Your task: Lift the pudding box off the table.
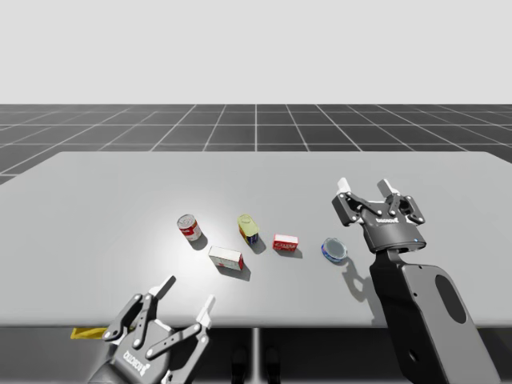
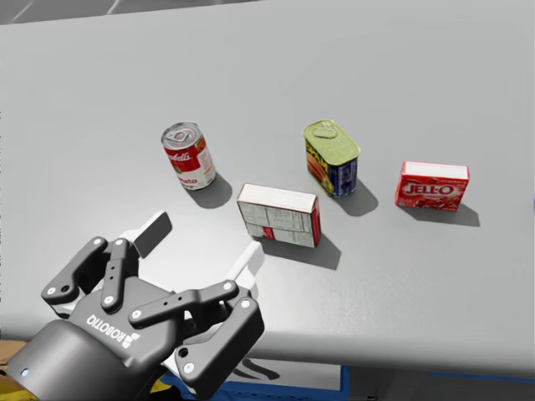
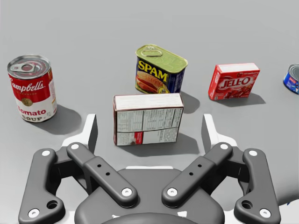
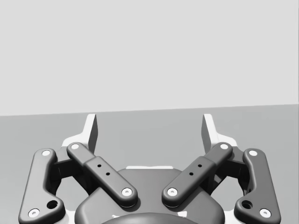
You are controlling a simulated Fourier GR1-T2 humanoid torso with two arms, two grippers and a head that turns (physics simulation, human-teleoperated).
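Jaws on both arms stand wide apart, holding nothing. Left gripper hovers low over the near edge of the table, its fingers level and pointing at the pudding box. That box rests on a long narrow side just ahead of them, white printed face towards me, centred on the gap but not yet between the fingers. Beyond it sit a red-and-white round can, a yellow-topped rectangular tin and a small red box.

I judge the pudding box light, stiff cardboard, smooth-sided and somewhat crushable. The best hold is across its two short ends, which the gap looks wide enough to span, with a moderate squeeze.

Left arm enters low from the near edge, wrist tilted down. Right gripper is raised above the table's right side, near a flat blue can, pointing away.
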